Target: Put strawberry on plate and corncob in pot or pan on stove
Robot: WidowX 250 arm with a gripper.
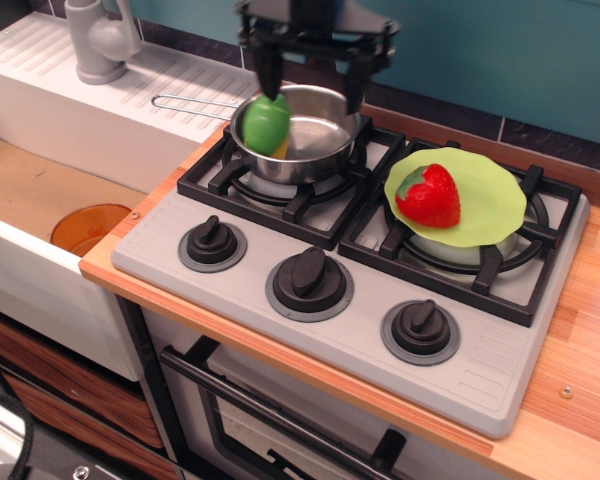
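Two burners are in use on the grey stove (280, 245), which sits on the wooden table (580, 380) with its three black knobs (309, 275) lined up along the front edge. The steel pan (300, 135) is on the back left burner, its thin wire handle sticking out to the left over the white drainboard (100, 110). The corncob (266, 125) is inside the pan, leaning up against the left wall, mostly green husk showing with a bit of yellow at the bottom. The gripper (312, 85) hangs right above the pan with its jaws spread wide apart and nothing between them; the left finger sits just above the corncob, can't tell if it's actually touching it. Over on the back right burner is the lime-green plate (490, 200), and the strawberry (430, 195) is lying on the left half of it, leaf cap pointing left. Off the left edge of the table there's an orange dish (90, 228) down in the sink, and a grey faucet (100, 40) at the far left corner.
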